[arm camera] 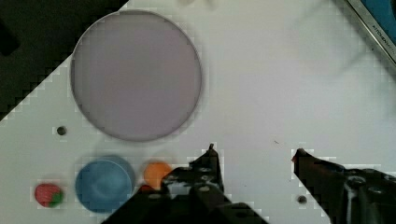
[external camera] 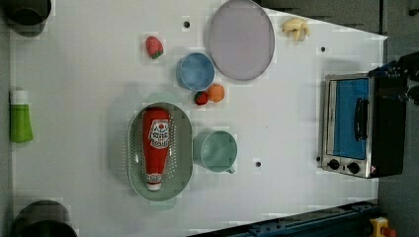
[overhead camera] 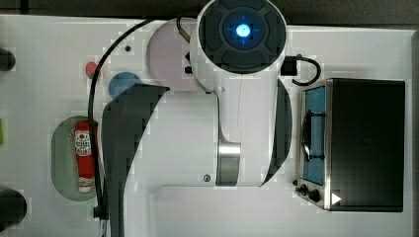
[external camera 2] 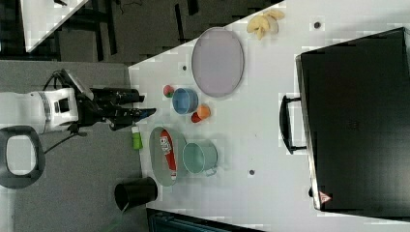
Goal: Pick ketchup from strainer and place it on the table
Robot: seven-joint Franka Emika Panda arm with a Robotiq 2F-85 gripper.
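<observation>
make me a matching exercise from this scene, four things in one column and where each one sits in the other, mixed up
Things:
1. ketchup
2. teal cup
3. strawberry
4. green bottle

Places:
A. at the left view's left edge of the table
B. lying in the strainer
C. on the table, to the left view's upper left of the blue bowl
D. just to the left view's right of the strainer

Pairs: 1-B, 2-D, 3-C, 4-A

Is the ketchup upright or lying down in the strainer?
Lying down: the ketchup rests lengthwise inside the strainer, its white cap near one end.
</observation>
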